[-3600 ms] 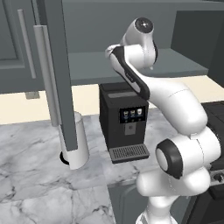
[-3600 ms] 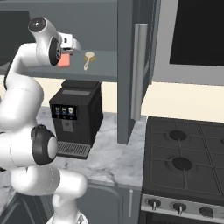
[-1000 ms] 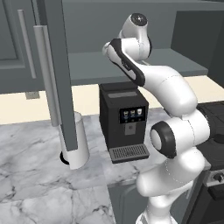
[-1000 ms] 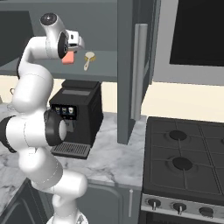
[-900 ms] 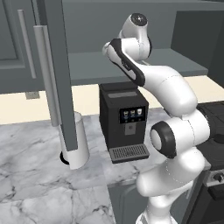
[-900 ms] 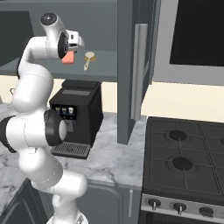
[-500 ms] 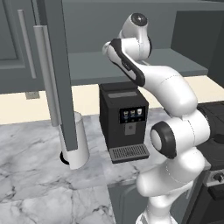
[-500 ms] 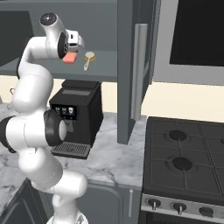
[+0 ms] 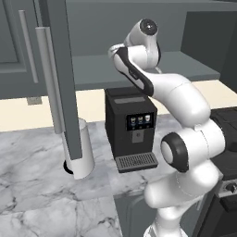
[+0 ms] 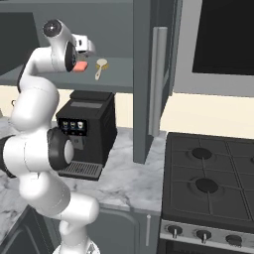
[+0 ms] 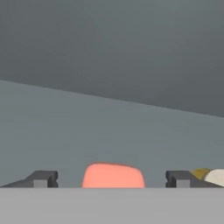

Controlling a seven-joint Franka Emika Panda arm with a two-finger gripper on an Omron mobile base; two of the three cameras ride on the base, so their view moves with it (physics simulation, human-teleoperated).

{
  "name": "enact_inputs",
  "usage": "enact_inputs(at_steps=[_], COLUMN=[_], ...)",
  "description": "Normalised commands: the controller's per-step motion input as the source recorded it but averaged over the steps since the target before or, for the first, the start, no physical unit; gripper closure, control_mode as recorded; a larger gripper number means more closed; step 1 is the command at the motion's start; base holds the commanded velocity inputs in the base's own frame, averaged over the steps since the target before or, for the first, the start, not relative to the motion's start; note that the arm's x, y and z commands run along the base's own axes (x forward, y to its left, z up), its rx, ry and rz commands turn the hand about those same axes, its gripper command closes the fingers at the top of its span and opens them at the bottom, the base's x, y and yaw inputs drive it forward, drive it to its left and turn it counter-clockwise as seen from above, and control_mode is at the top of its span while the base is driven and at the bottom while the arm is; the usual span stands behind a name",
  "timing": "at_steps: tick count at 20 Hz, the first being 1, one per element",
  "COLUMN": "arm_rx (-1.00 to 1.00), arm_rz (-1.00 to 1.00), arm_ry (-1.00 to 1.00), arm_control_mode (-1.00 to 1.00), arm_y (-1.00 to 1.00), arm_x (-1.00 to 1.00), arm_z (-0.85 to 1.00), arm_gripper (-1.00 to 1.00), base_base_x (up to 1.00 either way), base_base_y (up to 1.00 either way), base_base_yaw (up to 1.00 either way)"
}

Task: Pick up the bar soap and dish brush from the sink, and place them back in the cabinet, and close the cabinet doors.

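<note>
The salmon bar soap (image 10: 80,66) lies flat on the grey shelf (image 10: 121,74) of the open upper cabinet. In the hand view the soap (image 11: 113,176) sits low between my two spread fingertips (image 11: 42,179), touching neither. My gripper (image 10: 82,56) hovers just above it, open. The dish brush (image 10: 100,65) rests on the same shelf just right of the soap; its cream head (image 11: 215,176) peeks in beside my right finger. Both cabinet doors (image 9: 61,74) (image 10: 145,74) stand open, bar handles (image 10: 158,74) facing me. A dark grey cabinet front under the counter (image 10: 17,237) shows at lower left.
A black coffee machine (image 9: 132,129) (image 10: 87,129) stands on the marble counter (image 9: 32,185) directly under the shelf. A white cylinder (image 9: 81,155) sits behind the left door's edge. The stove (image 10: 213,183) lies to the right, under a dark panel (image 10: 223,34).
The jaws have spread apart and let go of the bar soap, which now rests on the shelf. The arm has barely moved.
</note>
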Motion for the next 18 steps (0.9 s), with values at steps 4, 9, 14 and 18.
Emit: enact_inputs(at_steps=[4,9,14,18], arm_rx=[0.0,0.0,0.0,0.0], arm_rz=[0.0,0.0,0.0,0.0], arm_ry=[-0.14,-0.1,-0.08,-0.04], arm_control_mode=[-1.0,-1.0,-1.0,-1.0], arm_y=[0.0,-0.03,-0.08,-0.1], arm_x=[-0.06,-0.39,-0.53,-0.53], arm_z=[-0.02,0.0,0.12,0.17], arm_gripper=[-1.0,-1.0,-1.0,-1.0], base_base_x=[0.0,0.0,0.0,0.0], base_base_y=[0.0,0.0,0.0,0.0], base_base_yaw=[0.0,0.0,0.0,0.0])
